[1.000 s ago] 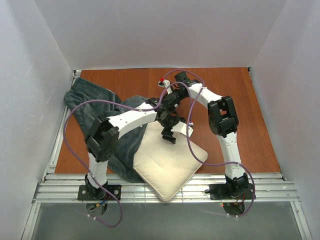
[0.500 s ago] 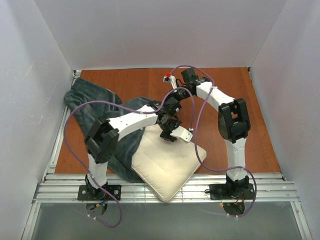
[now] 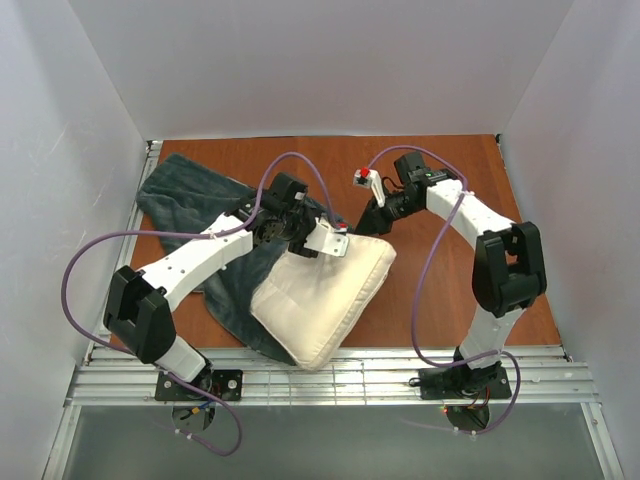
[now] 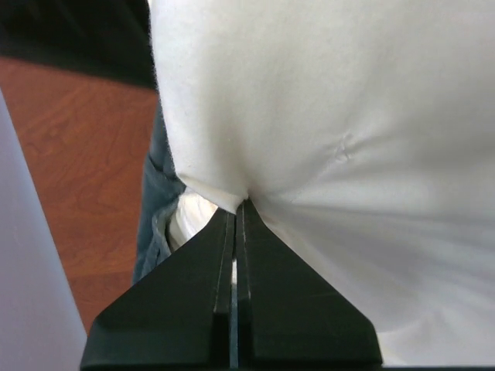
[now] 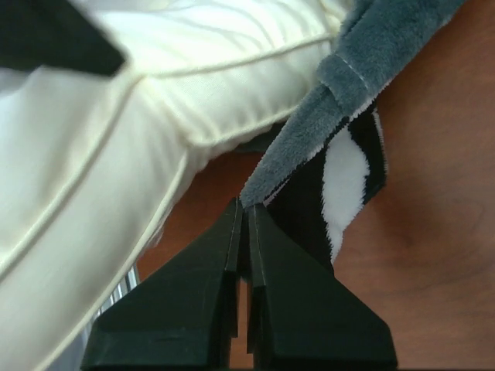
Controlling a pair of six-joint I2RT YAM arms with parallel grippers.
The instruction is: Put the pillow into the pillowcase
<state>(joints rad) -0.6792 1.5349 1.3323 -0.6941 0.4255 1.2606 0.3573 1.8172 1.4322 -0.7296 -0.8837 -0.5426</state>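
Note:
The cream pillow (image 3: 325, 290) lies at the table's middle, its near-left part resting on the dark grey-teal pillowcase (image 3: 185, 195). My left gripper (image 3: 312, 248) is shut on the pillow's far-left corner. In the left wrist view the white pillow (image 4: 348, 116) puckers where my left gripper (image 4: 240, 205) pinches it. My right gripper (image 3: 367, 224) sits at the pillow's far side. The right wrist view shows my right gripper (image 5: 246, 205) shut on the pillowcase (image 5: 356, 54) hem, its zebra face showing, beside the pillow (image 5: 155, 85).
The wooden tabletop (image 3: 450, 290) is walled in white on three sides. A metal rail (image 3: 330, 372) runs along the near edge. Purple cables (image 3: 425, 270) loop off both arms above the table.
My left gripper has shut on the pillow and swung left, dragging the pillow's far corner left and back. My right arm has stretched out to the right, still holding the pillowcase hem.

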